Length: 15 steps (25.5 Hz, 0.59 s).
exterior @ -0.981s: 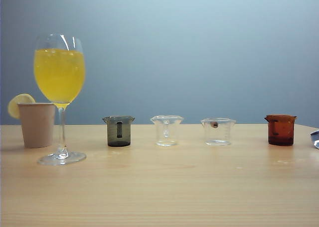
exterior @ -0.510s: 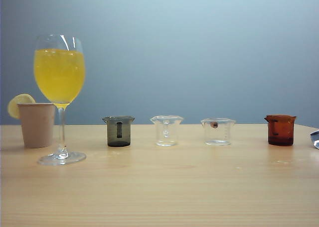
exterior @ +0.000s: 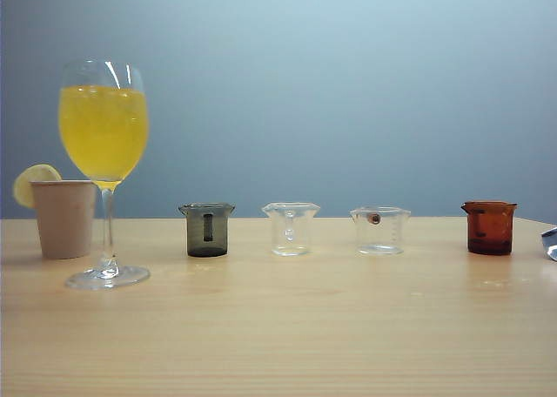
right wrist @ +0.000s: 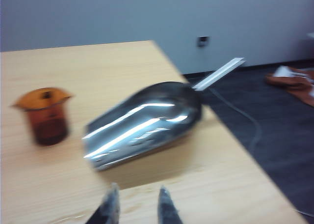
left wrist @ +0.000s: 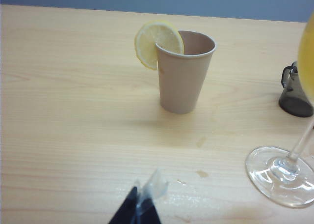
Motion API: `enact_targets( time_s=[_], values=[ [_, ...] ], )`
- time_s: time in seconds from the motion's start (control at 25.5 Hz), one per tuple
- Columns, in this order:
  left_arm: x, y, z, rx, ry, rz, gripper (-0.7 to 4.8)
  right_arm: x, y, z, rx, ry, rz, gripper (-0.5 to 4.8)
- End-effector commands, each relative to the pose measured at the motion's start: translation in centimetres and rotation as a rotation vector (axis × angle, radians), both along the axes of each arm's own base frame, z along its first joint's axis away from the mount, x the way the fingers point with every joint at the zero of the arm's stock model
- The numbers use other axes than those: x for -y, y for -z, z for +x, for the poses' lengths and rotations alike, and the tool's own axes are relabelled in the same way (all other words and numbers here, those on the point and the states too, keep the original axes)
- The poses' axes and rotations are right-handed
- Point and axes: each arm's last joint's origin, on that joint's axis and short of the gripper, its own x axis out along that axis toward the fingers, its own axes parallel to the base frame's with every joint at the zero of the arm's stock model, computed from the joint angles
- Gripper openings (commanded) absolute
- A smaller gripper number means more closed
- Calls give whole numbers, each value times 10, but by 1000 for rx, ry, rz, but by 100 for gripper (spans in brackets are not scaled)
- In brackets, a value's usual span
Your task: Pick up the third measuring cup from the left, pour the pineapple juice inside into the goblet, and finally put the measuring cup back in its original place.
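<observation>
The third measuring cup, small and clear with a reddish-brown stub near its rim, stands on the wood table between a clear flared cup and an amber cup. I cannot make out any pineapple juice in it. The tall goblet at far left is filled with bright yellow liquid; its foot shows in the left wrist view. Neither gripper appears in the exterior view. My left gripper hovers low over the table near the goblet's foot, tips together. My right gripper is open and empty, close to a metal scoop.
A tan paper cup with a lemon slice stands beside the goblet. A dark grey cup is first in the row. The scoop lies by the table's right edge, next to the amber cup.
</observation>
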Motion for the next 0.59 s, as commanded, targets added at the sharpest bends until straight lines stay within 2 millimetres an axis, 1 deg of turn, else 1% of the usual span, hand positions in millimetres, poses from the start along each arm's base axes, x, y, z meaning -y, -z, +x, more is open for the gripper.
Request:
enact_targets(
  time_s=[0.04,0.31,0.51,0.59],
  values=[
    [0,1,0,2,1,-6,-4,6,0,0,5,68,1,105],
    [0,1,0,2,-1,-6,-4,15,0,-1,6,164,0,105],
    [0,1,0,2,-1,-6,-4,15,1,-1,0,160,0,105],
    [0,1,0,2,-1,-6,-4,14,5,-1,-47,146,-3,105]
  ],
)
